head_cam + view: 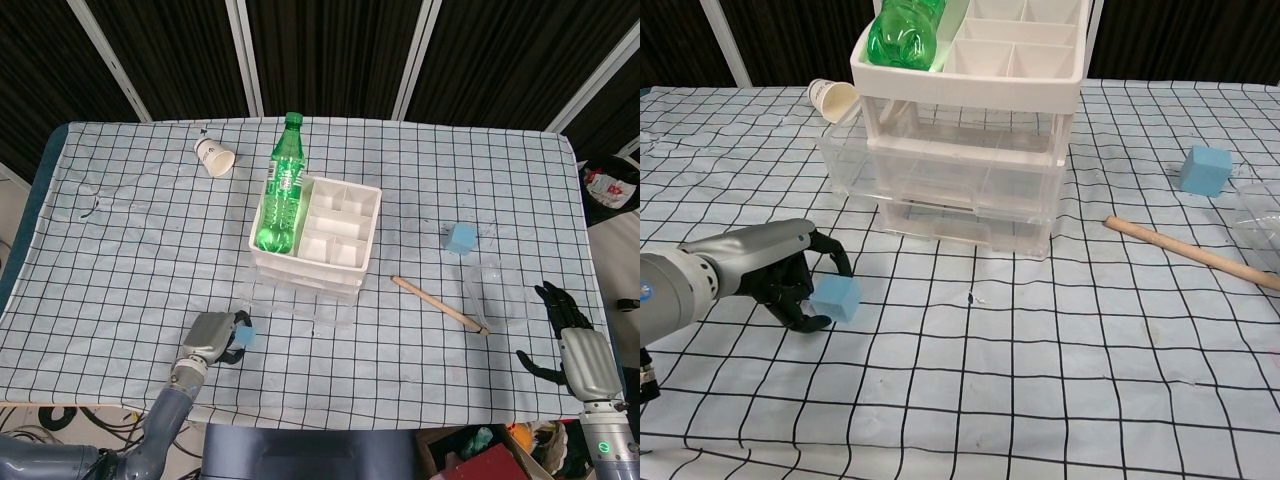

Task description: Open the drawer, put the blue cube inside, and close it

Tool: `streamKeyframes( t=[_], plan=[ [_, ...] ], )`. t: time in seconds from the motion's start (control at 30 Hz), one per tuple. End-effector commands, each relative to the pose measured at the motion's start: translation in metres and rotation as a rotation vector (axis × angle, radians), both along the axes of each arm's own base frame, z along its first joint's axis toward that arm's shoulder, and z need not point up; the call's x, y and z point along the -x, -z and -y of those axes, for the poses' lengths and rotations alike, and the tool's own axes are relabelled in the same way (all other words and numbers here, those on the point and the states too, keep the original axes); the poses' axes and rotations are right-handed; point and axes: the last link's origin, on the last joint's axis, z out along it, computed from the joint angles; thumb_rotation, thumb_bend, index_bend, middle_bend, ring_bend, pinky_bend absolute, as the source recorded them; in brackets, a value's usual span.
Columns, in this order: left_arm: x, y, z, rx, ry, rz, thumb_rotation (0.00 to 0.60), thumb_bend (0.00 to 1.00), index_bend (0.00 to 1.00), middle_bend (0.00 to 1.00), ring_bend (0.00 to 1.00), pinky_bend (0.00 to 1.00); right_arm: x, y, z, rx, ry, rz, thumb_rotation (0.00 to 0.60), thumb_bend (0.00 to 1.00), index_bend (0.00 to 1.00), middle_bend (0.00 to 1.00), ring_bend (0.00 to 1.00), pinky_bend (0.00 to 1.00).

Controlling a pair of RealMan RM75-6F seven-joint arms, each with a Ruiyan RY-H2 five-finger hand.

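A small blue cube (837, 297) (244, 335) lies on the checked cloth in front of the clear drawer unit (970, 180) (315, 262). The unit's upper drawer (930, 160) stands pulled out toward me. My left hand (780, 275) (212, 337) is right beside the cube on its left, with a finger curved over its top and the thumb under its near side; I cannot tell if they touch it. My right hand (572, 345) hovers with fingers spread at the table's front right edge, holding nothing.
A green bottle (283, 190) lies in the white tray on top of the unit. A second blue cube (460, 238), a wooden stick (438, 304) and a clear plastic container (498, 293) lie to the right. A paper cup (214, 157) lies at the back left.
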Motion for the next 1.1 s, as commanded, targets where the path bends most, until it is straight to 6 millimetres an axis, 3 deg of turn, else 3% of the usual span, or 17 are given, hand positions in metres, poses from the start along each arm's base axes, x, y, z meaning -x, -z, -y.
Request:
streamKeyframes(
  t=[0.03, 0.27, 0.4, 0.6, 0.77, 0.83, 0.97, 1.1],
  plan=[
    [-0.001, 0.001, 0.000, -0.005, 0.000, 0.003, 0.600, 0.37, 0.49, 1.00, 1.00, 0.97, 0.000, 0.000, 0.000, 0.000, 0.001, 0.002, 0.600, 0.18, 0.00, 0.00, 0.00, 0.19],
    [0.001, -0.013, 0.002, -0.049, 0.005, 0.028, 0.600, 0.38, 0.54, 1.00, 1.00, 0.97, 0.001, -0.001, 0.000, 0.000, 0.002, 0.005, 0.600, 0.18, 0.00, 0.00, 0.00, 0.19],
    [0.000, -0.033, 0.004, -0.097, 0.036, 0.051, 0.600, 0.38, 0.54, 1.00, 1.00, 0.97, 0.001, -0.001, 0.000, 0.001, 0.002, 0.005, 0.600, 0.18, 0.00, 0.00, 0.00, 0.19],
    [-0.006, -0.079, 0.003, -0.191, 0.082, 0.093, 0.600, 0.38, 0.54, 1.00, 1.00, 0.97, 0.001, -0.001, -0.001, 0.003, 0.000, 0.002, 0.600, 0.19, 0.00, 0.00, 0.00, 0.19],
    [-0.022, -0.115, 0.004, -0.250, 0.134, 0.153, 0.600, 0.38, 0.55, 1.00, 1.00, 0.97, 0.001, -0.001, 0.000, 0.005, 0.003, -0.001, 0.600, 0.19, 0.00, 0.00, 0.00, 0.19],
    [-0.038, -0.130, 0.005, -0.278, 0.181, 0.194, 0.600, 0.38, 0.55, 1.00, 1.00, 0.97, 0.000, -0.001, 0.000, 0.005, 0.002, -0.002, 0.600, 0.19, 0.00, 0.00, 0.00, 0.19],
    [-0.056, -0.142, 0.006, -0.291, 0.234, 0.233, 0.600, 0.38, 0.55, 1.00, 1.00, 0.97, 0.000, -0.001, -0.001, 0.005, 0.004, -0.004, 0.600, 0.19, 0.00, 0.00, 0.00, 0.19],
    [-0.073, -0.142, -0.001, -0.292, 0.272, 0.255, 0.600, 0.38, 0.55, 1.00, 1.00, 0.97, 0.000, 0.000, -0.001, 0.005, 0.004, -0.005, 0.600, 0.19, 0.00, 0.00, 0.00, 0.19]
  ],
)
